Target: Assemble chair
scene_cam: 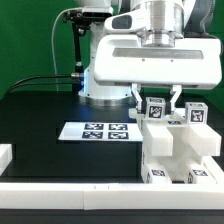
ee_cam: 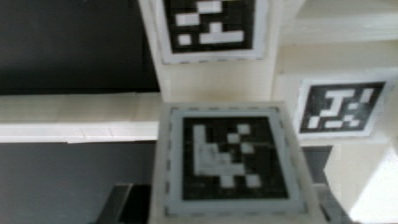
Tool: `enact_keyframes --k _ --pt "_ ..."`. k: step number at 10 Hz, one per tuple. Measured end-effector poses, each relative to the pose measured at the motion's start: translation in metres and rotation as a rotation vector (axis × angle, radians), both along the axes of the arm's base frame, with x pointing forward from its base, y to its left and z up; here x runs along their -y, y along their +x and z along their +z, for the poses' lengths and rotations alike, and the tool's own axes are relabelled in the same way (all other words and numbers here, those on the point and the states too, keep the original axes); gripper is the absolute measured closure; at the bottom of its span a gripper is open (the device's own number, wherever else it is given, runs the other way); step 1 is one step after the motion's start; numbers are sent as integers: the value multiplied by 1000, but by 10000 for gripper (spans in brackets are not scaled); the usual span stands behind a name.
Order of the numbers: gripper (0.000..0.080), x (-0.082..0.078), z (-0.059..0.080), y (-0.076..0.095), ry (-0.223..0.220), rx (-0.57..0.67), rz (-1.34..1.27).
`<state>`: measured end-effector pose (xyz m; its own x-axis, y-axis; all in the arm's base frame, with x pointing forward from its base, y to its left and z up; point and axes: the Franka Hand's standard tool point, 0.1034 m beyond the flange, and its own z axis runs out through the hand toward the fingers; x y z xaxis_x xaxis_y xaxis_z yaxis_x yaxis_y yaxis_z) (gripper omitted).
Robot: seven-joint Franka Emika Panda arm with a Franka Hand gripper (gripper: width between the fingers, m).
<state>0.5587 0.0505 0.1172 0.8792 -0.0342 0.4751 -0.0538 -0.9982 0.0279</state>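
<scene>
Though blocky, white tagged chair (scene_cam: 178, 150)

I see black table (scene_cam: 40, 120) carrying marker board (scene_cam: 95, 130) flat mid-surface, white chair (scene_cam: 180, 150) structure on exterior view's right, white rail (scene_cam: 70, 190) along near edge, robot base (scene_cam: 105, 90) at back.

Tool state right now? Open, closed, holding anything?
Tool: low over the chair, fingers straddling a tagged post. It has closed on the post.
</scene>
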Motion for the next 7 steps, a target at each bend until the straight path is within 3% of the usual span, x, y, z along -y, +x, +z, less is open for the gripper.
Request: enact_keyframes --k 1,3,5,7 --pt "515 0 -1 0 -1 -1 1" --pt "191 0 -1 0 -2 -2 3" --pt "161 2 -2 -2 2 -18 -7" --pt "152 6 13 -4 41 -96 -52"
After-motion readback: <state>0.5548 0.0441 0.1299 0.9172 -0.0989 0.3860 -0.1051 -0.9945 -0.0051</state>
